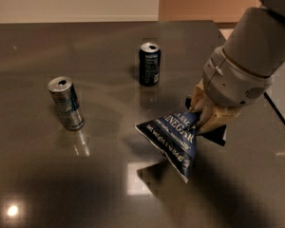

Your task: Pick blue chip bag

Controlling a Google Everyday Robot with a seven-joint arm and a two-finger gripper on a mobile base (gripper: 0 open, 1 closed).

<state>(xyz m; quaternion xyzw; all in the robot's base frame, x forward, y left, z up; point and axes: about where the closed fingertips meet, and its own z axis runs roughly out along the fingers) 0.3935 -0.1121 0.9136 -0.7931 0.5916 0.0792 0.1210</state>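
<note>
Right of centre, the gripper (205, 118) has its fingers (214, 120) clamped on the bag (173, 137), which hangs tilted over the counter (85, 184).

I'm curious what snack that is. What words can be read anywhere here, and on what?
"INEGAR" (its start unclear): on the bag, pinched at its top corner by the hand.
Smaller print on the bag: too blurred to read.
Labels on the dark can and silver can: unreadable.

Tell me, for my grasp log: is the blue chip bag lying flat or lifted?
Lifted, apparently: the blue chip bag hangs tilted from the gripper at right, whose fingers are shut on its upper edge.
</note>
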